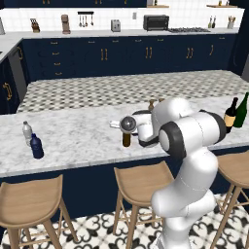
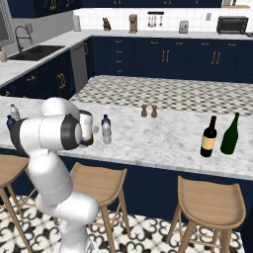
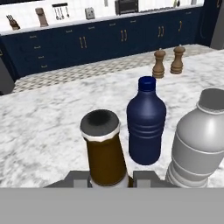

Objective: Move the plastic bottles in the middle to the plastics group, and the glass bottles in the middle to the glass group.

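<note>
Amber-brown glass bottle (image 3: 105, 151) stands upright on the marble table (image 1: 73, 136), in the middle stretch of it, and the pincer (image 3: 107, 177) is clenched on its upper part: in the hand view the two dark fingertips sit tight against either side of the brown glass, with the dark mouth and pale rim of the neck rising just above them. From the left base view the bottle's brown base (image 1: 126, 140) shows below the white hand.

Just beside it, to the right in the hand view, stands the dark navy plastic bottle (image 3: 146, 124), upright with its blue cap on, and nearer still on the right the clear greyish plastic bottle (image 3: 197, 144) with a grey-white cap. The three stand close together but apart. Behind them a pair of wooden salt and pepper mills (image 3: 168, 62) stands close together near the far edge of the table.

At the left end of the table the plastics group waits: a clear bottle (image 1: 27, 133) and a navy bottle (image 1: 36, 146), just beside each other. At the right end stands the glass group: a dark wine bottle with a tan label (image 2: 209, 138) and a green wine bottle (image 2: 230, 135), side by side.

Wooden stools (image 1: 141, 182) line the near side of the table.
</note>
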